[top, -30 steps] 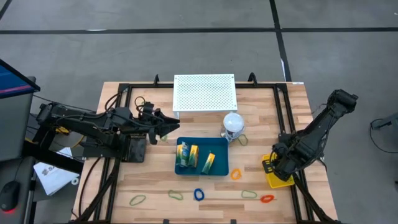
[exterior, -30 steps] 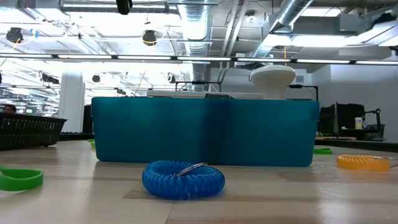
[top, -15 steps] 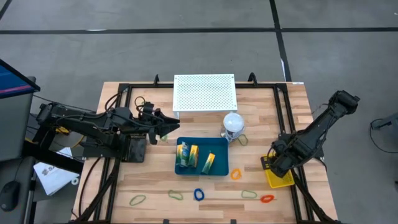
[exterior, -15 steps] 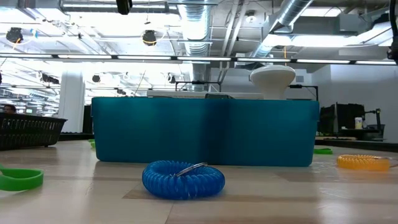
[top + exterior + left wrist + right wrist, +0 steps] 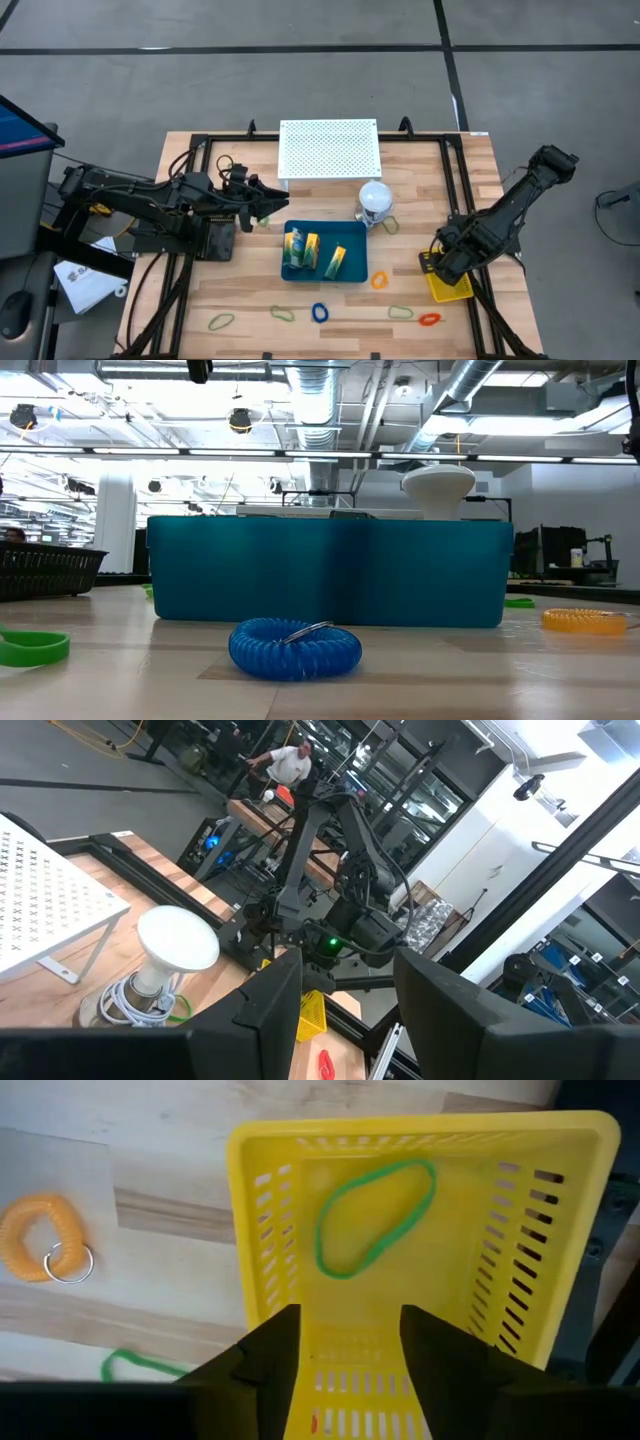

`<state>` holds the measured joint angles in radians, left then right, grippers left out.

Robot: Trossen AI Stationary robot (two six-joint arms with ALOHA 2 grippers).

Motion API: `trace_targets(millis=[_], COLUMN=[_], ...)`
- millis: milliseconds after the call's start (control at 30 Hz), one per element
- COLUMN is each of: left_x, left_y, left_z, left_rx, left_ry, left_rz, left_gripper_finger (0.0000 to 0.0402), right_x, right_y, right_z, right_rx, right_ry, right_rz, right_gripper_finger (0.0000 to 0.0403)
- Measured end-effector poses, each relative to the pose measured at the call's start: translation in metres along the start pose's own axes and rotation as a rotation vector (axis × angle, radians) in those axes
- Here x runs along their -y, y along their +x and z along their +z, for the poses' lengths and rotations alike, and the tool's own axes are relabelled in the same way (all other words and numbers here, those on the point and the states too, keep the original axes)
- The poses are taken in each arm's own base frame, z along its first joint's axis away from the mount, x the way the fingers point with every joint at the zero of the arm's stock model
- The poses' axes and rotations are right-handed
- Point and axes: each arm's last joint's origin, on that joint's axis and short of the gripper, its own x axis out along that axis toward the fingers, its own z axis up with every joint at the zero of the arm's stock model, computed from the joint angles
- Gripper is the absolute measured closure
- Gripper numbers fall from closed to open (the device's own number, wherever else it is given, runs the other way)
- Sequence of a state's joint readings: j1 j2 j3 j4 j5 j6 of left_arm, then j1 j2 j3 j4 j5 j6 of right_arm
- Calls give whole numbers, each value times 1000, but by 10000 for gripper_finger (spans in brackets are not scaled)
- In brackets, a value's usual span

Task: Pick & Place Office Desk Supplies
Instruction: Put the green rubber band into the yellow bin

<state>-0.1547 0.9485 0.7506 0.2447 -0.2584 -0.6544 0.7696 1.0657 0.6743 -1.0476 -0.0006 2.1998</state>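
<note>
My right gripper point(image 5: 441, 268) hangs open over a yellow basket point(image 5: 265, 1260) at the table's right edge. A thin green loop point(image 5: 375, 1215) lies flat on the basket's floor, ahead of the fingers. On the wood along the near edge lie an orange coil loop point(image 5: 379, 280), a blue one point(image 5: 295, 648), a red one point(image 5: 430, 319) and green ones point(image 5: 400, 312) point(image 5: 221, 321). A blue bin point(image 5: 325, 250) in the middle holds green and yellow packets point(image 5: 300, 246). My left gripper point(image 5: 270, 208) waits open above the table's left part, left of the bin.
A white perforated board point(image 5: 330, 147) stands at the far edge. A white ball-shaped object point(image 5: 375, 199) on a coiled cord sits just in front of it. A black frame point(image 5: 455, 190) runs around the tabletop. The room behind holds benches, other arms and a person.
My right gripper has shifted slightly above the yellow basket, so a little more of the basket shows beside it. The left arm and the loops on the table have kept still.
</note>
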Motion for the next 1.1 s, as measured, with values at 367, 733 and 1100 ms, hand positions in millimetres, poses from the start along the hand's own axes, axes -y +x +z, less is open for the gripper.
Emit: trace_targets(millis=[367, 733, 1100], left_x=[0, 0, 1], left_y=[0, 0, 0], left_z=[0, 0, 0], left_rx=[0, 0, -2], left_ry=[2, 3, 3], left_rz=[0, 0, -3], left_gripper_finger=[247, 247, 247], right_x=[-11, -25, -80], right_y=[-17, -42, -19], right_z=[-4, -14, -46], right_rx=[31, 53, -71], right_ry=[3, -44, -118], right_rz=[109, 290, 538], right_gripper_finger=[235, 236, 237])
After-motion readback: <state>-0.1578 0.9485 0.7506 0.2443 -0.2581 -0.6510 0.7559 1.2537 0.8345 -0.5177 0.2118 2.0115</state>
